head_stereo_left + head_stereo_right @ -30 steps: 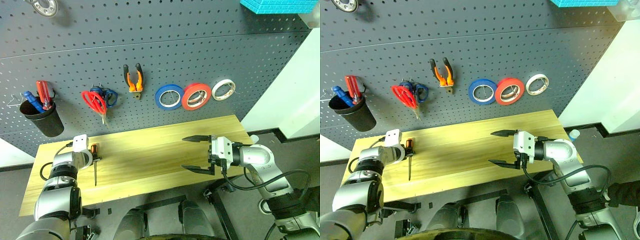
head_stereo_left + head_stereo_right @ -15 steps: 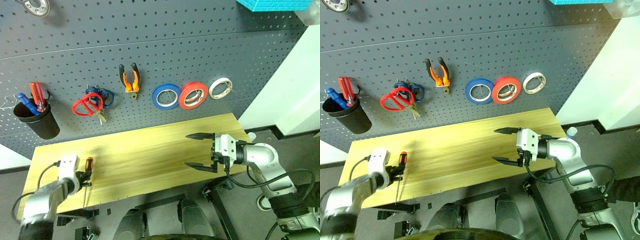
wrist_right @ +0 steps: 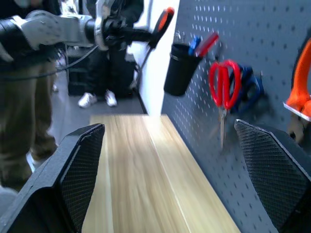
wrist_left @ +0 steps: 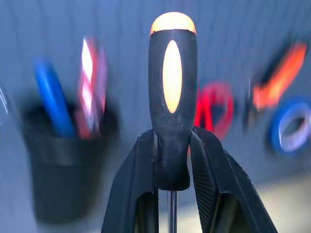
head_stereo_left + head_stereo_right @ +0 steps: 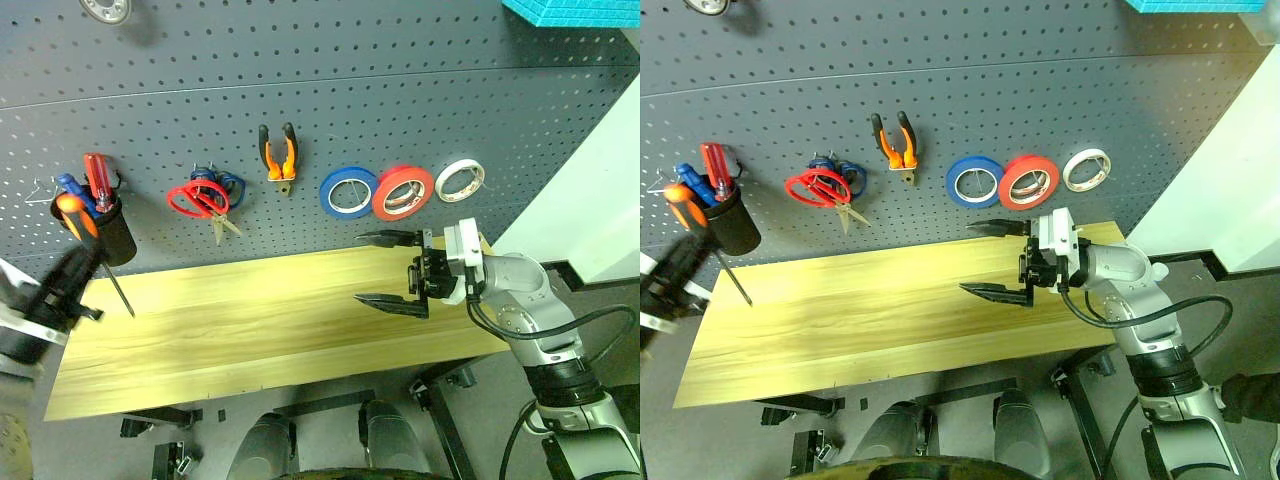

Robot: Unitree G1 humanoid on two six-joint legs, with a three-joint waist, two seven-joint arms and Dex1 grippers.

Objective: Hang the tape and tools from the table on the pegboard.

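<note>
1. Screwdriver (image 4: 172, 97) with an orange-and-black handle is held in the left gripper (image 4: 172, 160), whose two black fingers (image 4: 133, 184) are closed on the lower part of the handle.
2. Its long axis runs on a slant: the rounded orange handle end points up toward the pegboard (image 5: 350, 90), and the thin steel shaft points down toward the left end of the wooden bench (image 5: 260, 330), its tip clear of the wood.
3. The handle is black with an oval orange inlay and an orange cap; the shaft is slim and bare metal.
4. It sits at the far left of the scene, just in front of a black cup (image 5: 110, 235) hanging on the pegboard. The cup holds a red-handled screwdriver (image 5: 97, 178) and a blue-handled tool (image 5: 70, 188).
5. Along the pegboard, from left to right, hang red-handled scissors (image 5: 200, 200) overlapping blue-handled scissors (image 5: 228, 187), orange-and-black pliers (image 5: 278, 152) with handles up, a blue tape roll (image 5: 347, 192), a red tape roll (image 5: 402, 192) and a smaller whitish roll (image 5: 461, 180).
6. The right gripper (image 5: 385, 270) hovers above the right part of the bench, pointing toward the left, its fingers spread wide and holding nothing.
7. A person's legs and white shoes (image 3: 97, 99) show beyond the far end of the bench in the right wrist view.
</note>
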